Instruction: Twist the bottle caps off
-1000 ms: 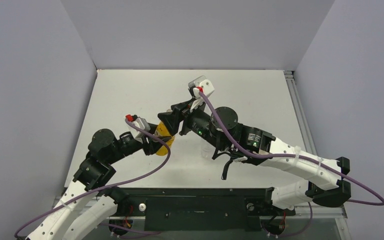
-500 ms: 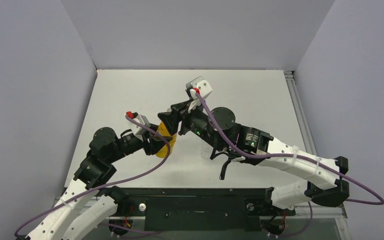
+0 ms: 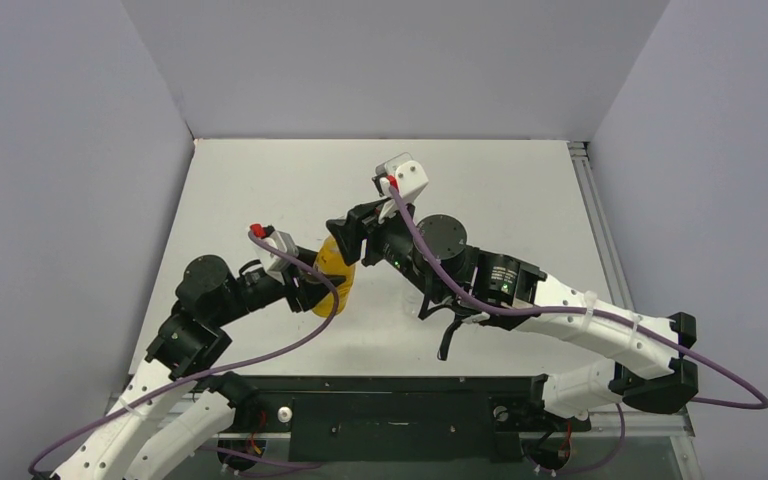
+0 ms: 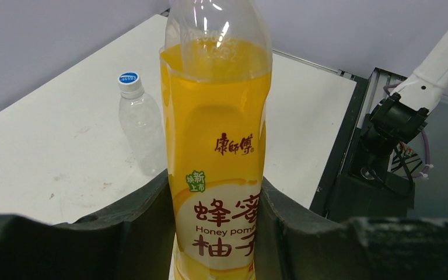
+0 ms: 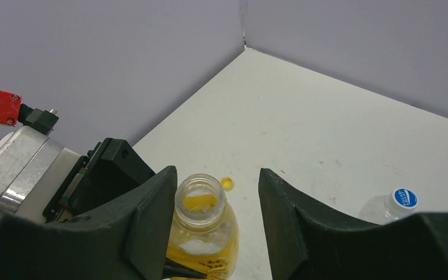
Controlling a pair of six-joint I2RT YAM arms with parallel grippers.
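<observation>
My left gripper (image 4: 214,181) is shut on the yellow-orange bottle (image 4: 216,134) and holds it upright by its label; it also shows in the top view (image 3: 335,265). The bottle's mouth (image 5: 199,195) is open, with no cap on it. My right gripper (image 5: 217,175) is open around the neck, its left finger (image 5: 151,221) close beside the mouth, and it holds nothing. The yellow cap (image 5: 227,183) lies on the table just beyond the bottle. A clear bottle (image 4: 142,128) with a blue-topped white cap (image 4: 129,80) stands nearby, also in the right wrist view (image 5: 394,204).
The white table (image 3: 260,180) is walled by grey panels on three sides. The black base rail (image 3: 390,405) runs along the near edge. Purple cables loop from both wrists. The other bottles are hidden under the right arm or out of view.
My right gripper has shifted slightly right at the yellow bottle's top, so more of the bottle shows. My left gripper keeps its hold, almost still.
</observation>
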